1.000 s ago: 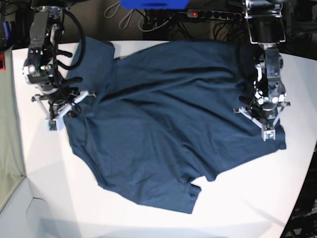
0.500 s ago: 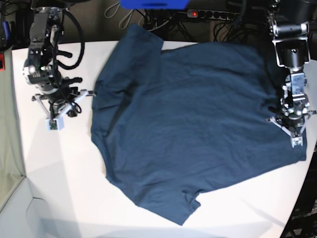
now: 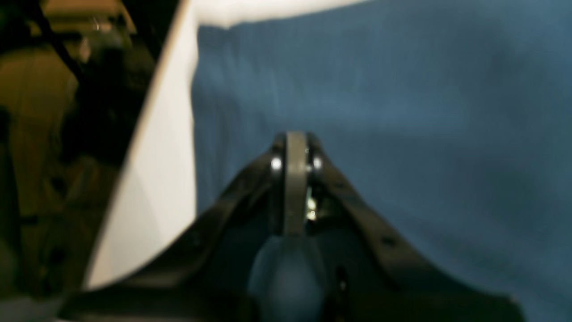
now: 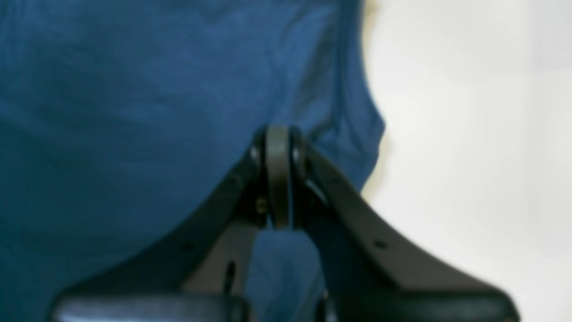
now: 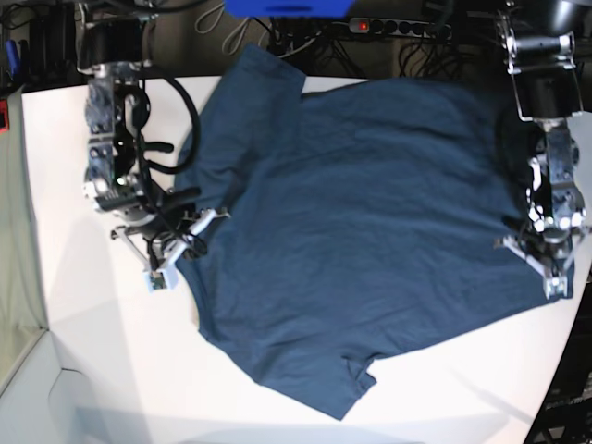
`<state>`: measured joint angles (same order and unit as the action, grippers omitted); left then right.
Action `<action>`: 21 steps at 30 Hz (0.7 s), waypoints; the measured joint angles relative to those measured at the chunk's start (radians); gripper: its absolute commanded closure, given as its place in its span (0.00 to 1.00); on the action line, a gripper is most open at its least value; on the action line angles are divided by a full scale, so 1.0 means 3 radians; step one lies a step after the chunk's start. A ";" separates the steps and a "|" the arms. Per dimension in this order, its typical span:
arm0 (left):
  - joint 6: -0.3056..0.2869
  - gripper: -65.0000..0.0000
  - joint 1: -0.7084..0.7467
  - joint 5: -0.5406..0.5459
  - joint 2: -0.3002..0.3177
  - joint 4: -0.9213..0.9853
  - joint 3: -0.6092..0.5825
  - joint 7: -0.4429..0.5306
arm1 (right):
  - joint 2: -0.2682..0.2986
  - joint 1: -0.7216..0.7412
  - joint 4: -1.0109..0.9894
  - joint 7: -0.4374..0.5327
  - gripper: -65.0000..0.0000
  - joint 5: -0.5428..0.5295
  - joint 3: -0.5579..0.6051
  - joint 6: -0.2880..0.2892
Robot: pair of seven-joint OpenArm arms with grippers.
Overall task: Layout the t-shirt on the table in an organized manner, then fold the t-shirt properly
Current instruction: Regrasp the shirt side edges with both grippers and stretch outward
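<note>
The navy t-shirt (image 5: 370,231) lies spread over the white table (image 5: 92,351), with one sleeve at the back edge and another toward the front. My left gripper (image 5: 555,289) is shut, tip above the shirt's right corner. In the left wrist view the shut fingertips (image 3: 295,145) sit over smooth cloth (image 3: 402,112), close to the table edge (image 3: 165,156). My right gripper (image 5: 159,276) is shut at the shirt's left edge. Its shut tip (image 4: 278,134) hangs over the rumpled hem (image 4: 111,112), with bare table (image 4: 469,112) beside it. No cloth shows pinched in either gripper.
A power strip (image 5: 398,26) with a red switch and loose cables lie behind the table. A blue object (image 5: 287,7) is at the top edge. The table's curved rim (image 5: 573,370) runs near my left gripper, and dark floor (image 3: 67,134) lies beyond it.
The shirt slid right with my left gripper and spread flatter, pulling away from my right gripper. In the last half second my right arm moved right and forward to the shirt's left edge.
</note>
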<state>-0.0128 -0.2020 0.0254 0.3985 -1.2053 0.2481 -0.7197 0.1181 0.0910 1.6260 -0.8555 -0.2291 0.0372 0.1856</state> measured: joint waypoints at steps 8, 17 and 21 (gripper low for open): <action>0.0004 0.99 0.0134 -0.0009 0.0013 0.0408 -0.0003 0.0367 | 0.0027 0.0120 -0.0795 0.0187 1.00 -0.0019 -0.0011 -0.0011; 0.0031 0.99 -0.0137 -0.0048 0.0025 0.1125 -0.0011 0.1094 | 0.0389 0.0089 -0.0909 0.0320 1.00 -0.0076 -0.0011 0.0003; 0.0032 0.99 -0.0434 -0.0046 0.0029 0.1423 -0.0270 0.1172 | 0.0563 0.0100 -0.1043 0.0455 1.00 -0.0125 -0.0013 0.0033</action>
<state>-0.0032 -0.3321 0.0116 0.4072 -0.7784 0.1673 -0.3679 0.2871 0.1211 1.3132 -0.7189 -0.2665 0.0334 0.1955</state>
